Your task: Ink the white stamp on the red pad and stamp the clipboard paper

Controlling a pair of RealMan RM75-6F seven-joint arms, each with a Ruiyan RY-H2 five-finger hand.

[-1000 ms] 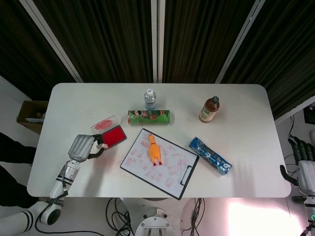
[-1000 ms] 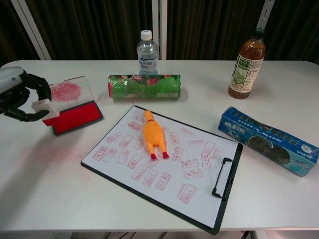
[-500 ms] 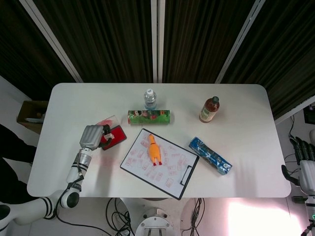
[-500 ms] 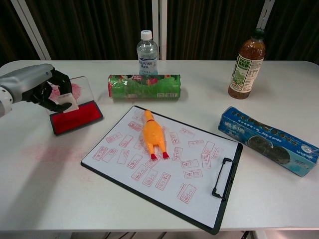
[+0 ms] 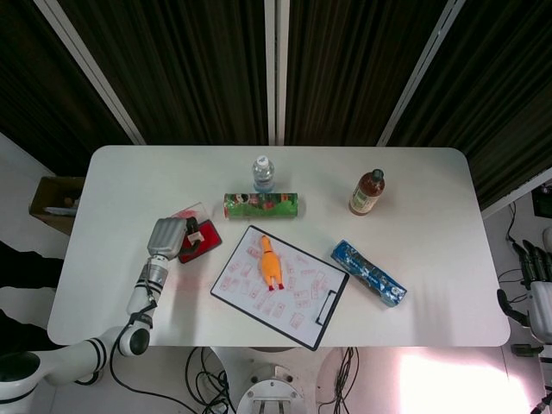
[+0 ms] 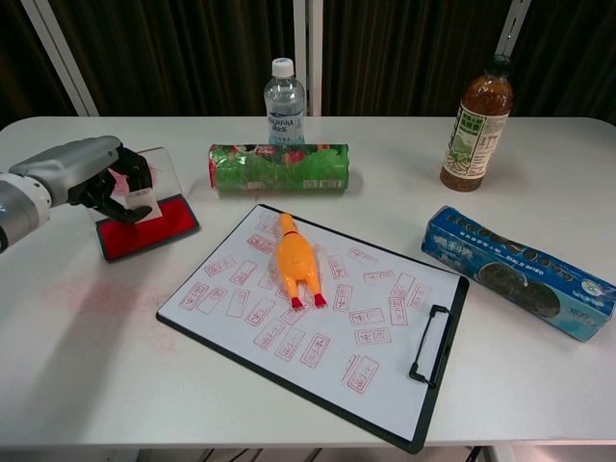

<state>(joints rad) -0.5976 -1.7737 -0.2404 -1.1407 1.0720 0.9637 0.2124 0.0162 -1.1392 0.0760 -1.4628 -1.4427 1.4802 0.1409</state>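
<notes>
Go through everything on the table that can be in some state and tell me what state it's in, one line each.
left hand: holds the white stamp over the pad
white stamp: on or just above the red pad, contact unclear
red pad: open, lid behind it
clipboard paper: clipped, many red prints
toy chicken: lying on the paper
water bottle: upright, capped
tea bottle: upright, capped
right hand: off the table, holds nothing

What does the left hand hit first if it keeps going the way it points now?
Likely the red pad: the left hand holds the white stamp right over it, fingers aimed down-right. Past the pad lies the clipboard. Whether it already touches is unclear.
</notes>
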